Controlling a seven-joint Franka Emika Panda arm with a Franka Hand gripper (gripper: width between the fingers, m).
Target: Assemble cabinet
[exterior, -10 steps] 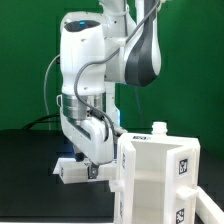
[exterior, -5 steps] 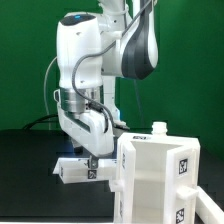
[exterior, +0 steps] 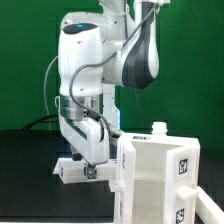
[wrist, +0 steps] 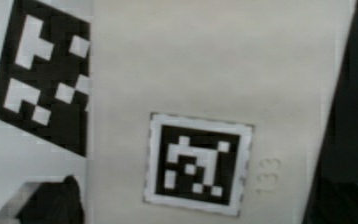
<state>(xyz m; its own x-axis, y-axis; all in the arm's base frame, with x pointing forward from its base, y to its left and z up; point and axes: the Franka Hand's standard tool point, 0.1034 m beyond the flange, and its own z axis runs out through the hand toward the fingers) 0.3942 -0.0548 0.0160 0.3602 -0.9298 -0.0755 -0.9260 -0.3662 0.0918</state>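
Note:
The cabinet's big white box (exterior: 160, 182) stands at the front on the exterior view's right, with square marker tags (exterior: 182, 167) on its side. To its left, a smaller white cabinet part (exterior: 70, 171) lies on the black table. My gripper (exterior: 90, 166) is down on that part's middle, close to the box. In the wrist view a white panel (wrist: 140, 90) with two tags (wrist: 201, 163) fills the picture, very close. My gripper (wrist: 202, 208) is open, and the panel spans the gap between its dark fingers (wrist: 44, 204). A fingertip shows at the lower left.
The table top (exterior: 25, 170) is black and a green wall stands behind. Dark cables (exterior: 52, 95) hang beside the arm on the exterior view's left. A small white knob-like piece (exterior: 157, 127) shows on top of the box.
The arm's upper links leaned slightly left and came back. The gripper rose a little and came back down on the small white part, which did not move, and the jaws kept the same width.

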